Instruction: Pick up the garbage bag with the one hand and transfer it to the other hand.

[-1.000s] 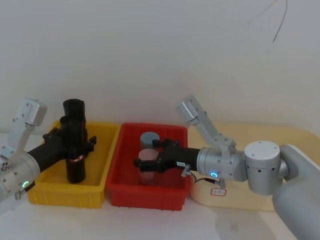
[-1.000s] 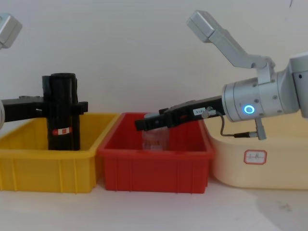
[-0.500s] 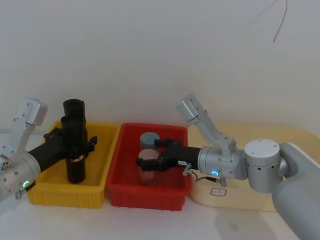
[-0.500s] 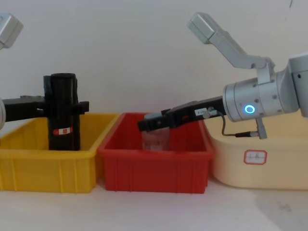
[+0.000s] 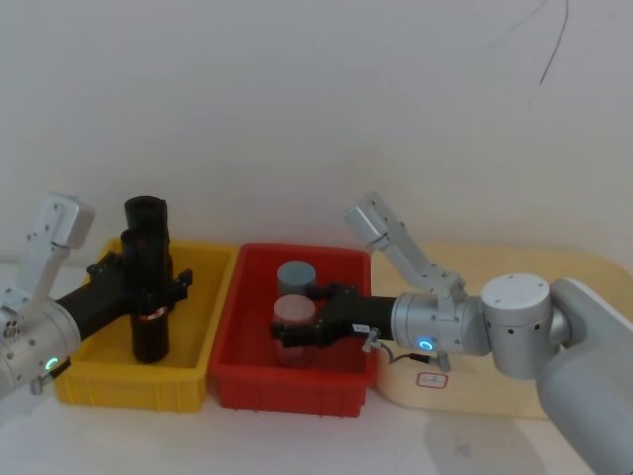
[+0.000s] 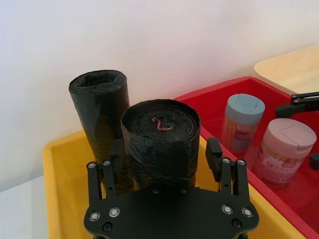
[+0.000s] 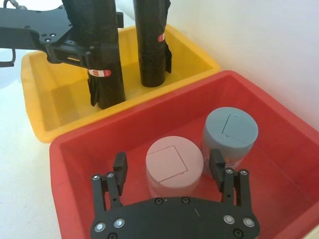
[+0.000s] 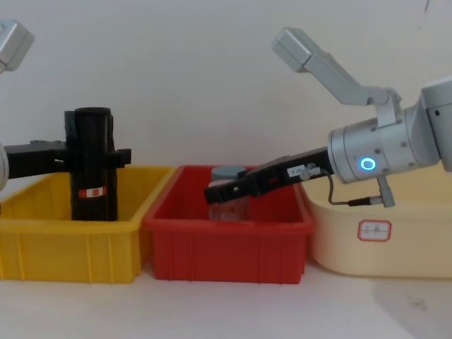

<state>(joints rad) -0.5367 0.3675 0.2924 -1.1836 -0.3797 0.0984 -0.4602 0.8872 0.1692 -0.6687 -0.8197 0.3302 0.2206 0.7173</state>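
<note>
From the head camera we see the garbage bag (image 5: 150, 332) standing upright in the yellow bin (image 5: 129, 388), at nine o'clock from the red bin (image 5: 287, 388). A second black roll (image 5: 146, 213) stands just behind the bag at twelve o'clock. The left gripper (image 5: 148, 279) reaches in from eight o'clock and straddles the bag near mid-height. The right gripper (image 5: 295, 332) hangs in the red bin at the pink-lidded jar (image 5: 294, 309), and a grey-lidded jar (image 5: 296, 274) stands at the pink jar's twelve o'clock.

From the chest camera we see the bag (image 8: 92, 201) with its red-and-white label facing us and its base hidden behind the bin wall. The left gripper (image 8: 95, 157) comes in level from nine o'clock. The right gripper (image 8: 215, 192) slopes down from three o'clock.

In the left wrist view we find the fingers (image 6: 215, 154) spread to either side of the bag (image 6: 160, 144), just beside the wrap, not clamped.

In the right wrist view our right gripper (image 7: 168, 172) is open, its fingers flanking the pink lid (image 7: 174, 160) without touching
</note>
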